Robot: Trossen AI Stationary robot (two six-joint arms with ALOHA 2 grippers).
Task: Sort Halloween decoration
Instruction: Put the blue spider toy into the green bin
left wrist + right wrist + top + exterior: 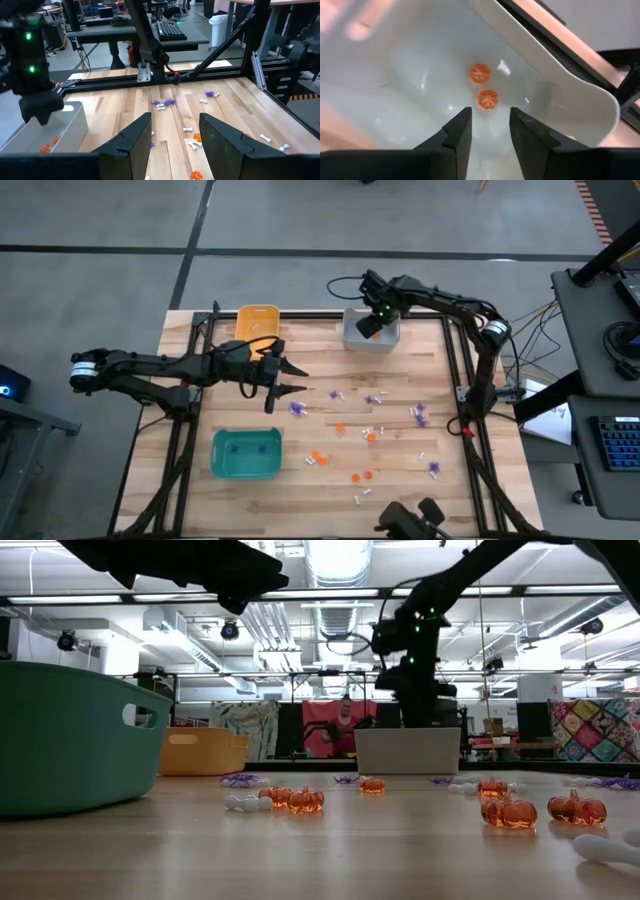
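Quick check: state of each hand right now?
Left hand: open, holding nothing, above the wooden table.
Right hand: open, empty, over the grey plastic bin with two orange pumpkin trinkets inside.

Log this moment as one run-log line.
right gripper: open over grey bin | two orange pumpkins inside | left gripper: open, hovering mid-table | trinkets unsorted | teal bin: purple pieces

Wooden table (200, 490) is carrying three bins: teal bin (246, 454) near front left, orange-yellow bin (257, 320) at back left, grey bin (370, 333) at back centre. Purple, orange and white trinkets (365, 430) are lying scattered across the right half.
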